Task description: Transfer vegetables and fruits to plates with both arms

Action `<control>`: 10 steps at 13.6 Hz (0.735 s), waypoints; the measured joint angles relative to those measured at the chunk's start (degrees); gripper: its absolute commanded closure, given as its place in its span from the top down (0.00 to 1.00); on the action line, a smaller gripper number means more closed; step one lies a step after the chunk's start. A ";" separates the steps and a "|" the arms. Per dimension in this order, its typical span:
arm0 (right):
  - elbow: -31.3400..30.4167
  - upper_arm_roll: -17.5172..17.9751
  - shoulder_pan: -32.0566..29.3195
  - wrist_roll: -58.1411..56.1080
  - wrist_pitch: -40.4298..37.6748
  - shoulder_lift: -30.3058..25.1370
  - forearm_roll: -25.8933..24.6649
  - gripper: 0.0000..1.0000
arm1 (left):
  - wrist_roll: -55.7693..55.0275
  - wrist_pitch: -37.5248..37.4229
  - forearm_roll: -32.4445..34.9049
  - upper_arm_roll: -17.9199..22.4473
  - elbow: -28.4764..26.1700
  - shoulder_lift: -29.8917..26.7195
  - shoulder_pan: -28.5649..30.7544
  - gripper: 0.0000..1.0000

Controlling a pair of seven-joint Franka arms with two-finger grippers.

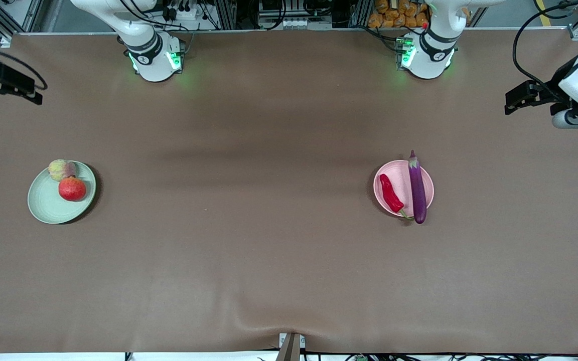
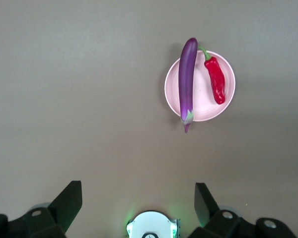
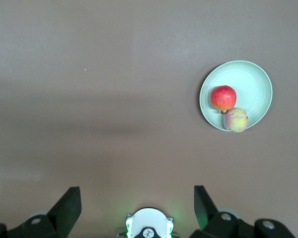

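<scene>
The pale pink plate point(image 1: 395, 175) lies toward the left arm's end of the table. The purple eggplant point(image 1: 417, 188) lies across it, both ends past the rim. The red chili pepper point(image 1: 391, 193) lies beside it on the plate. The pale green plate point(image 1: 48, 203) lies toward the right arm's end. It holds the red pomegranate-like fruit point(image 1: 72, 189) and the peach-like fruit point(image 1: 61, 169), which touch. My left gripper point(image 1: 520, 98) point(image 2: 138, 191) is open, empty and high above the table's end. My right gripper point(image 1: 5, 87) point(image 3: 137, 193) is open, empty and high at the opposite end.
A brown cloth point(image 1: 249, 225) covers the table. The right arm's base point(image 1: 153, 60) and the left arm's base point(image 1: 427, 57) stand along the edge farthest from the front camera. A small bracket point(image 1: 291, 346) sits at the nearest edge.
</scene>
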 measured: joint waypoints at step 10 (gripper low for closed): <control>-0.94 -1.07 -0.38 -9.65 1.76 -1.74 -1.80 1.00 | 0.24 -0.42 -1.86 -0.42 5.31 0.09 -0.03 1.00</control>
